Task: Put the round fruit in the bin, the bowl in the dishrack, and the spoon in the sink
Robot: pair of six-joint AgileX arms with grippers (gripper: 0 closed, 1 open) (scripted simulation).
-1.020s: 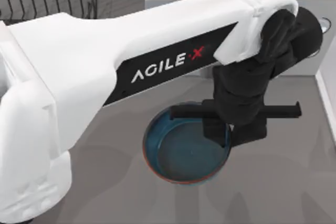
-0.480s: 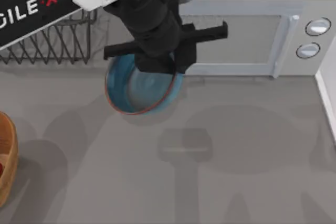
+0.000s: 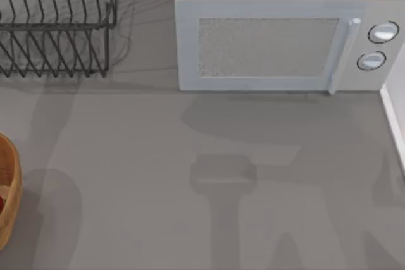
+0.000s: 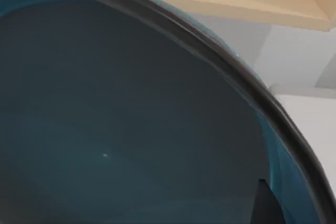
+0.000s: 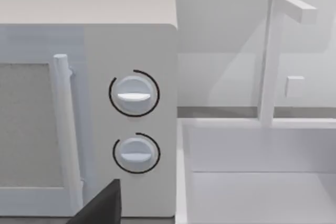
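top view, grey table (image 3: 190,219), microwave (image 3: 278,42), dishrack (image 3: 57,23)

Not much robot to see here, just a flat matte-black angular bit of the right tool (image 5: 100,203) poking in, and a thin dark sliver of the left tool (image 4: 261,203).

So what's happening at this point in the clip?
The bowl sits right up against the left wrist camera, its blue-teal inside and dark rim close to the lens, so the left arm appears to be carrying it. In the top view the dishrack stands at the back left with no bowl visible in it, next to the microwave. A wicker basket with something red inside peeks in at the left edge. The right wrist camera faces the microwave's dials and the sink.
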